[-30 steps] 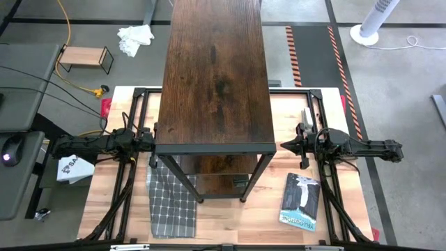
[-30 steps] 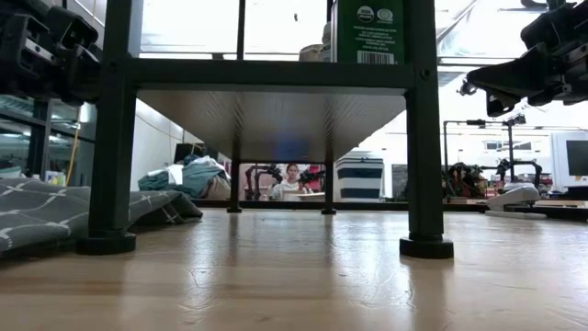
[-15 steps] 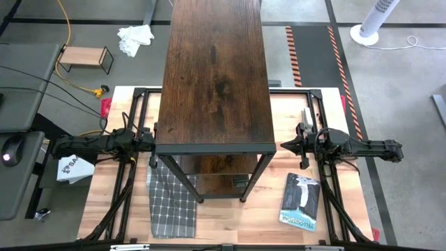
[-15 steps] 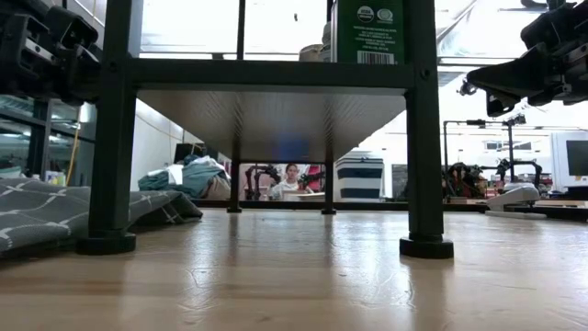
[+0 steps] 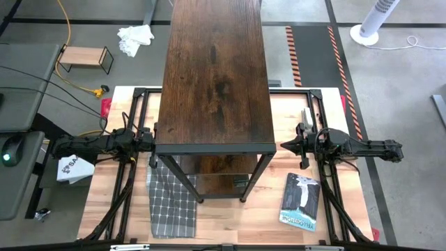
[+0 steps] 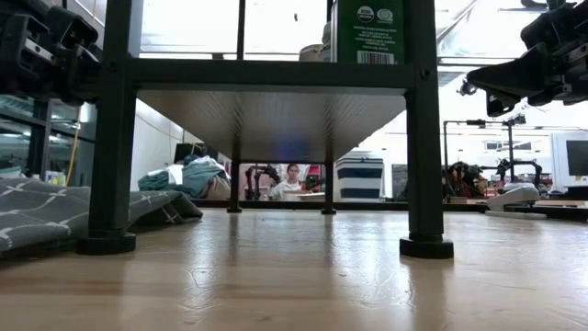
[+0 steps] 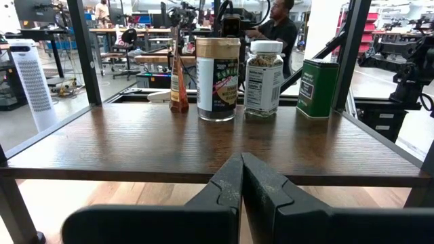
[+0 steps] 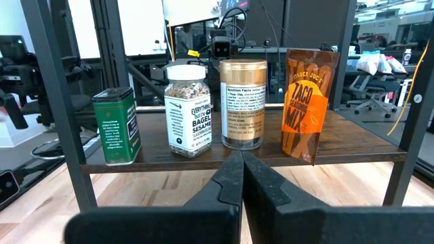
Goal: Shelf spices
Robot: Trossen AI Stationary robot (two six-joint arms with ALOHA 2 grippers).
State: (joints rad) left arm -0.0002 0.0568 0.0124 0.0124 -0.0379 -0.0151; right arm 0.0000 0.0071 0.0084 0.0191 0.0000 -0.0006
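Observation:
The tall dark wood shelf [image 5: 214, 77] with a black frame stands mid-table. On its lowest board [image 7: 203, 139] stand several spices in a row: a green tin [image 8: 116, 126], a white-capped jar [image 8: 188, 110], a tan round canister [image 8: 243, 103] and an orange taco-mix pouch [image 8: 308, 102]. My left gripper [image 7: 241, 169] hovers shut at the shelf's left side, level with that board. My right gripper [image 8: 243, 166] hovers shut at the shelf's right side, facing the same row. Neither touches anything.
A grey grid-patterned cloth [image 5: 171, 199] lies near the shelf's front left leg. A blue-and-white book [image 5: 301, 201] lies at the near right. The shelf's black legs [image 6: 425, 138] stand on the tabletop. A small light-wood stand [image 5: 85, 58] sits on the floor beyond the table.

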